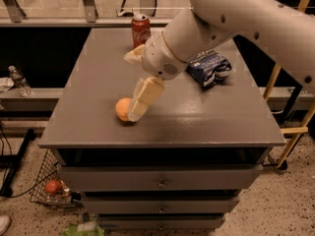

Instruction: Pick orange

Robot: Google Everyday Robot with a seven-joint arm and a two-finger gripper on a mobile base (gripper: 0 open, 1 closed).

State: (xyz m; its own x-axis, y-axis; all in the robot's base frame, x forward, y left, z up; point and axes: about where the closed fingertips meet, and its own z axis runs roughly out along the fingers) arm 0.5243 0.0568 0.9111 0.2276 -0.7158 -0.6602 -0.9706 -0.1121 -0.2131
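Note:
The orange (pixel 122 109), small, round and yellow-orange, lies on the grey cabinet top (pixel 197 117) toward its front left. My gripper (pixel 129 87) hangs over the left middle of the top, at the end of the big white arm coming in from the upper right. It is open. Its lower cream finger (pixel 142 98) points down-left, and its tip covers the orange's right side. The other finger (pixel 133 55) sits farther back, near the soda can. Whether the lower finger touches the orange I cannot tell.
A red soda can (pixel 141 29) stands at the back of the top. A dark blue chip bag (pixel 209 68) lies at the right behind the arm. Drawers (pixel 160 181) are below. A wire basket (pixel 51 188) with a reddish fruit sits on the floor at left.

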